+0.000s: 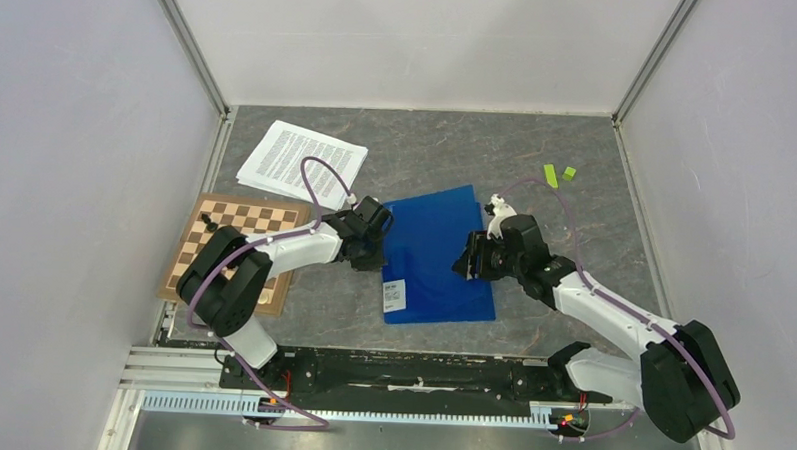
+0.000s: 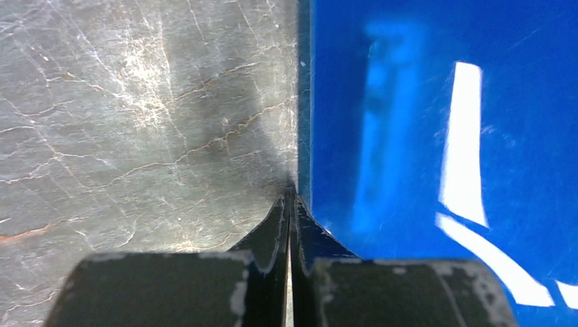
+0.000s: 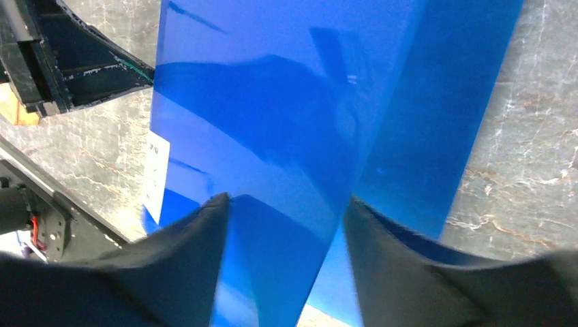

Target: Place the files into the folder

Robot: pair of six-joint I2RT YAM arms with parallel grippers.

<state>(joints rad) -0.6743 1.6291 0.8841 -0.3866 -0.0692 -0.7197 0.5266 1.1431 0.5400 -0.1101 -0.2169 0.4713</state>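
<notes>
The blue folder (image 1: 435, 254) lies partly open in the middle of the table, its white label (image 1: 393, 296) near the front corner. The files (image 1: 302, 160), a stack of printed white sheets, rest at the back left, apart from both arms. My left gripper (image 1: 377, 252) is shut and empty, its tips (image 2: 290, 197) down on the table against the folder's (image 2: 436, 136) left edge. My right gripper (image 1: 468, 264) is at the folder's right edge. Its jaws (image 3: 285, 208) stand apart with the blue cover (image 3: 286, 122) running between them, and the fingers (image 3: 194, 255) do not press on it.
A wooden chessboard (image 1: 236, 249) lies at the left under the left arm, with a dark piece (image 1: 208, 220) on it. Two small green blocks (image 1: 558, 175) sit at the back right. Enclosure walls stand on three sides, and a metal rail (image 1: 368, 409) runs along the front.
</notes>
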